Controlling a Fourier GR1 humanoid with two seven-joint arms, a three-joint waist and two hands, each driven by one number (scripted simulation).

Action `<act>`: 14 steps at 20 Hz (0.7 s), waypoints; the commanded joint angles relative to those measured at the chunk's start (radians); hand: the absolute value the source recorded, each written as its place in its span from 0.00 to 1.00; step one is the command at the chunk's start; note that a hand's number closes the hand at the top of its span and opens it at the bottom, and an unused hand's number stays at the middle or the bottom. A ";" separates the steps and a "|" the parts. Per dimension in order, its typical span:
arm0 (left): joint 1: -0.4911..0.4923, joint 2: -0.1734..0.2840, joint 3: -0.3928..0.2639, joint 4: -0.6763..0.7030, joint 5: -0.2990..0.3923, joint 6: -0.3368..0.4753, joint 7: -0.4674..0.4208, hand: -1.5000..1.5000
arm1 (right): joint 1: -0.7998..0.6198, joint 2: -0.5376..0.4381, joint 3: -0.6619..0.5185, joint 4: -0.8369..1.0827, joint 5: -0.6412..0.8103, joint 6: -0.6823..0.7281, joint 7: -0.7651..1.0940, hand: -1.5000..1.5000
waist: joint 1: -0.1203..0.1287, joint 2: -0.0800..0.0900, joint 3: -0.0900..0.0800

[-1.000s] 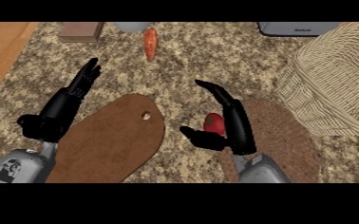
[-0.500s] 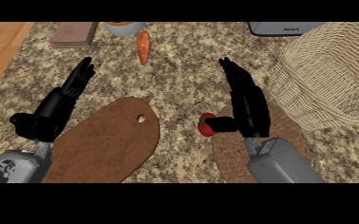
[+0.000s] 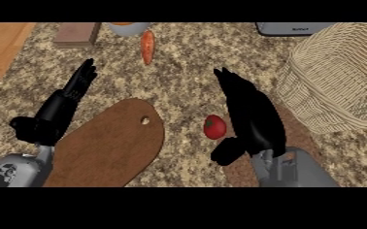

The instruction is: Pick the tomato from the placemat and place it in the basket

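The right hand [image 3: 251, 119] is hanging with fingers straight just right of the tomato [image 3: 214, 126], moving away from it, while the left hand [image 3: 61, 106] is resting open far left of the tomato.

A single head view is given, aimed steeply down at the counter [image 3: 186, 73] from above and behind the forearms, which enter from the lower edge. The counter is seen from close by. Beyond the fingers [image 3: 84, 75] its far part is framed; no second view is provided.
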 commanded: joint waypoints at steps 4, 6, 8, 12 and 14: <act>-0.012 -0.034 -0.005 -0.022 -0.021 -0.002 0.016 0.50 | 0.031 -0.018 -0.053 -0.267 -0.125 0.226 0.299 0.00 | 0.011 0.010 0.004; 0.045 -0.032 -0.018 -0.058 -0.043 0.001 0.005 0.50 | 0.087 -0.064 -0.084 -0.313 -0.133 0.217 0.269 0.00 | 0.018 0.010 0.004; -0.032 -0.012 0.037 -0.016 0.001 -0.033 0.046 0.50 | 0.090 -0.038 -0.033 -0.350 -0.124 0.225 0.322 0.00 | 0.012 0.011 0.003; 0.036 -0.020 0.035 -0.047 -0.016 -0.051 0.003 0.50 | 0.155 -0.038 -0.027 -0.388 -0.077 0.189 0.288 0.00 | 0.024 0.012 0.004; 0.005 -0.052 0.019 -0.037 -0.060 -0.035 -0.001 0.50 | 0.134 -0.002 -0.045 -0.271 -0.027 0.140 0.202 0.00 | 0.029 0.016 0.004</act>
